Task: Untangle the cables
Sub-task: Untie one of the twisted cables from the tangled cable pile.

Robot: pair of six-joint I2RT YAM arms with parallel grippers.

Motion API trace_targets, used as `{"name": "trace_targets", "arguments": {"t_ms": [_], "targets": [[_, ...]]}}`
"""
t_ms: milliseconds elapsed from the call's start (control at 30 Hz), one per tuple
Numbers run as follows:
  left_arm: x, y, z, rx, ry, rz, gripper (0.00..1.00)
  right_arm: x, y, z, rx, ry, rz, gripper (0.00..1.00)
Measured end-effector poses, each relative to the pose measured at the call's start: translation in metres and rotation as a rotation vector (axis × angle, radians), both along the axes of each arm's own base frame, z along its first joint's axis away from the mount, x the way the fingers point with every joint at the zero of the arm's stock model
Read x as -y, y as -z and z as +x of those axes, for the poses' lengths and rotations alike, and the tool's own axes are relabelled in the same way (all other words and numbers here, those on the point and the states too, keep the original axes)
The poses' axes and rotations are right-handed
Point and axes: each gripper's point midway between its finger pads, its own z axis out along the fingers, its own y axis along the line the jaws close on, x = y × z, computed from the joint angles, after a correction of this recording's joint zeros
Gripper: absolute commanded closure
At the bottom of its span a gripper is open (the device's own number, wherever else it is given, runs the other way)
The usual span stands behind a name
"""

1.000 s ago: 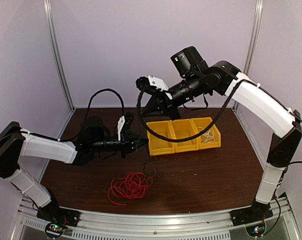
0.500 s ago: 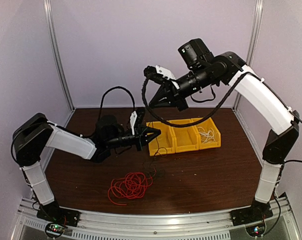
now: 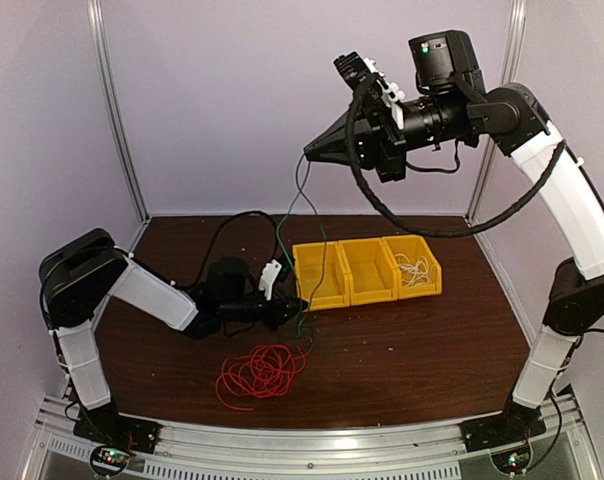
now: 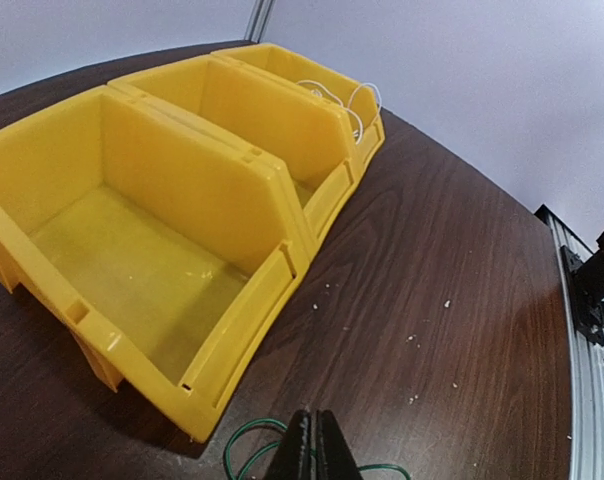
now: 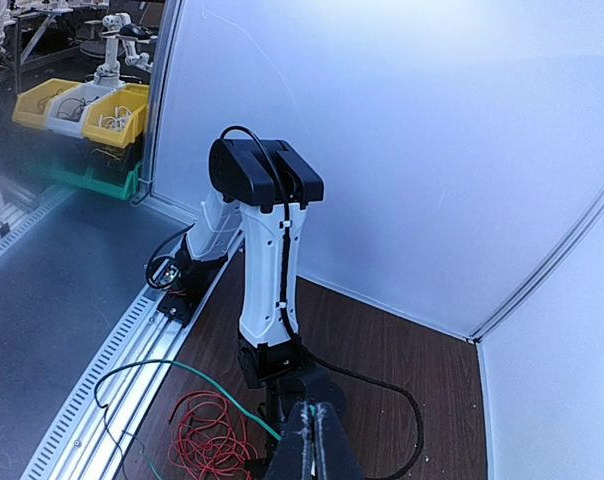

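Note:
A thin green cable [image 3: 281, 228] hangs slack from my raised right gripper [image 3: 310, 153] down to the table beside the left yellow bin. That gripper [image 5: 312, 408] is shut on it, and the green cable [image 5: 202, 378] leaves its tips toward the left. Low on the table, my left gripper [image 3: 300, 305] is shut on the same cable's lower part. Green loops [image 4: 244, 440] show on both sides of the left gripper's tips [image 4: 312, 415]. The red cable [image 3: 262, 370] lies in a loose coil in front of it. A white cable [image 3: 414, 268] sits in the right bin.
Three joined yellow bins [image 3: 367, 285] stand mid-table; the left and middle ones [image 4: 247, 320] hold nothing. The white cable [image 4: 357, 95] shows over the far bin's rim. The red cable [image 5: 207, 440] lies below the left arm [image 5: 267, 250]. Purple walls enclose the back and sides.
My right arm has risen and swung right, drawing the green cable up. My left arm has reached forward and dropped to the table beside the left bin.

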Motion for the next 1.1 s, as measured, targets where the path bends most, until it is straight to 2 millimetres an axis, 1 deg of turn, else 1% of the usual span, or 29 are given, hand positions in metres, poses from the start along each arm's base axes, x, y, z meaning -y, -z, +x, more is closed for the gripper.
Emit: {"name": "trace_targets", "arguments": {"t_ms": [100, 167, 300, 400, 500, 567, 600, 700, 733, 800, 867, 933, 1000, 1100], "targets": [[-0.005, 0.006, 0.002, -0.011, -0.028, 0.027, 0.97, 0.0, 0.0, 0.0, -0.001, -0.001, 0.0, 1.0], [-0.011, 0.01, 0.001, -0.025, -0.047, 0.054, 0.97, 0.0, 0.0, 0.0, 0.0, -0.001, 0.001, 1.0], [-0.03, 0.013, -0.005, -0.037, -0.093, 0.108, 0.98, 0.001, 0.0, 0.002, 0.002, 0.006, 0.001, 1.0], [-0.045, 0.012, -0.009, -0.031, -0.128, 0.15, 0.97, 0.003, 0.0, 0.008, 0.004, 0.023, 0.0, 1.0], [-0.059, 0.012, -0.015, -0.03, -0.15, 0.188, 0.9, 0.009, 0.003, 0.023, 0.007, 0.065, -0.007, 1.0], [-0.066, 0.01, -0.019, -0.026, -0.16, 0.207, 0.83, 0.014, 0.007, 0.039, 0.002, 0.109, -0.016, 1.0], [-0.069, 0.007, -0.019, -0.02, -0.166, 0.212, 0.77, 0.017, 0.01, 0.047, -0.001, 0.13, -0.019, 1.0], [-0.08, -0.008, -0.015, 0.014, -0.214, 0.241, 0.64, 0.031, 0.018, 0.083, -0.015, 0.224, -0.026, 1.0], [-0.084, -0.014, -0.011, 0.03, -0.242, 0.251, 0.57, 0.036, 0.02, 0.094, -0.024, 0.256, -0.027, 1.0], [-0.094, -0.034, -0.001, 0.078, -0.312, 0.269, 0.41, 0.046, 0.023, 0.113, -0.031, 0.312, -0.026, 1.0], [-0.106, -0.056, 0.009, 0.138, -0.383, 0.277, 0.3, 0.055, 0.025, 0.131, -0.032, 0.368, -0.022, 1.0], [-0.119, -0.083, 0.019, 0.204, -0.456, 0.271, 0.25, 0.059, 0.032, 0.144, -0.033, 0.407, -0.026, 1.0], [-0.133, -0.105, 0.029, 0.25, -0.516, 0.269, 0.24, 0.063, 0.047, 0.156, -0.051, 0.444, -0.045, 1.0], [-0.156, -0.135, 0.052, 0.3, -0.597, 0.282, 0.24, 0.066, 0.071, 0.17, -0.089, 0.485, -0.079, 1.0]]}}
